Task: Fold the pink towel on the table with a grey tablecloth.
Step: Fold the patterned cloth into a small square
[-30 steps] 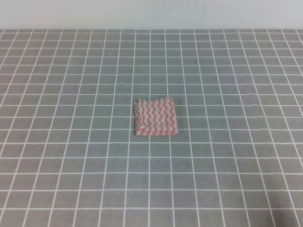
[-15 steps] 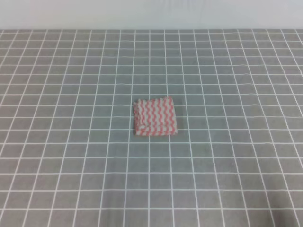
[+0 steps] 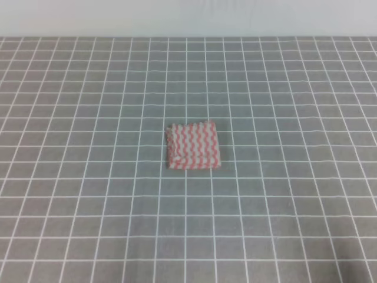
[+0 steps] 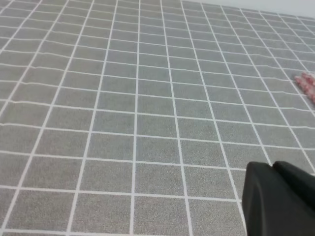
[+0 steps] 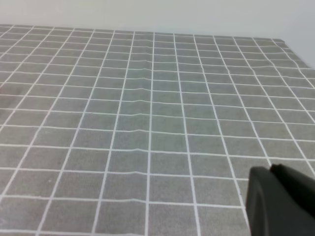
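The pink towel [image 3: 194, 146] lies near the middle of the table with a grey tablecloth [image 3: 82, 200], already gathered into a compact, roughly square bundle a couple of grid squares wide, its pink-and-white zigzag stripes facing up. Layered edges show along its left side and lower left corner, which suggests that at least one fold, and probably more, has been made; the stack looks slightly uneven there, with the left edge ruffled rather than flush. No arm appears in the overhead view, and the towel is touched by nothing. The left gripper [image 4: 283, 199] shows only as a dark block in the lower right corner of its own wrist view, low over bare grid cloth, with a sliver of the towel's pink edge visible at the far right of that view, well apart from it. The right gripper [image 5: 280, 201] is likewise just a dark shape in the lower right of its view, over bare cloth with no towel in sight. Whether either pair of jaws is spread or pressed together cannot be told from these views. By the look of it the folding is finished or nearly so, with at most a tidying of the left edge remaining.
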You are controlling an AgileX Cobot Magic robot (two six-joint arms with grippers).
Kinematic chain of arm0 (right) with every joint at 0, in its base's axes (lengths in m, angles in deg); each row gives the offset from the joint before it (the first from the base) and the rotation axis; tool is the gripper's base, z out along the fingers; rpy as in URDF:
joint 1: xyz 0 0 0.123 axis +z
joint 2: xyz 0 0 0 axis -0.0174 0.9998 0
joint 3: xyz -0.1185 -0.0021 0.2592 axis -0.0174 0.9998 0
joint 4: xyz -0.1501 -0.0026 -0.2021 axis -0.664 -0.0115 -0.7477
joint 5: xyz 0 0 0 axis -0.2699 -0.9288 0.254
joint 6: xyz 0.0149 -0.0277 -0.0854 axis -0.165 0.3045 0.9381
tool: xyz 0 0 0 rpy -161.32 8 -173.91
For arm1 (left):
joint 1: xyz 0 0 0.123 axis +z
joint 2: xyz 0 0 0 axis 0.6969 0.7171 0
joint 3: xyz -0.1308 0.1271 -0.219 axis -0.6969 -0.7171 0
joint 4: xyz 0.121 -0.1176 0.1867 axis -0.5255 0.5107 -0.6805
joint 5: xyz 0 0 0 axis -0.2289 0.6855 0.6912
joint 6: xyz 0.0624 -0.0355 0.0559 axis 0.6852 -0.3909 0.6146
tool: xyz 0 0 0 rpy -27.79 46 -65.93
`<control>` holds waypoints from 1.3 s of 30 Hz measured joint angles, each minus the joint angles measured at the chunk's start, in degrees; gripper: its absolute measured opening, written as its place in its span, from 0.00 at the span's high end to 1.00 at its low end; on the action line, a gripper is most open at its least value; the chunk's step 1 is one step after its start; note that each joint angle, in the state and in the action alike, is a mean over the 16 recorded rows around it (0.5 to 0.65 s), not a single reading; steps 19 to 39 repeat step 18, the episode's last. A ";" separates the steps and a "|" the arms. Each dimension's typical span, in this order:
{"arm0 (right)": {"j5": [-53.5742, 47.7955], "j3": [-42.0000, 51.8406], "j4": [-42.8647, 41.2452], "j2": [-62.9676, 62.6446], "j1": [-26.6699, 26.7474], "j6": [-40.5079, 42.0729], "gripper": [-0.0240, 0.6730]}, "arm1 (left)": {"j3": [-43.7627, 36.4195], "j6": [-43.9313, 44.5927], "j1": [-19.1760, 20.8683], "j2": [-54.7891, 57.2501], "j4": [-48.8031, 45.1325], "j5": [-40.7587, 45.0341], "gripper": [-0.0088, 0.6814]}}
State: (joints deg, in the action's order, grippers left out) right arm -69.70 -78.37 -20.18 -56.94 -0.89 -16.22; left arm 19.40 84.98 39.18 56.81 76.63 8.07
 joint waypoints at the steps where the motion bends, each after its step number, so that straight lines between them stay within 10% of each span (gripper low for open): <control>1: -0.06 -0.09 0.02 0.01 0.00 0.01 0.99 | 0.07 0.17 0.01 0.08 -0.02 0.05 0.99; 39: 0.24 0.62 0.30 0.29 -0.01 -0.06 0.99 | 0.05 0.44 0.01 0.12 -0.37 0.07 0.99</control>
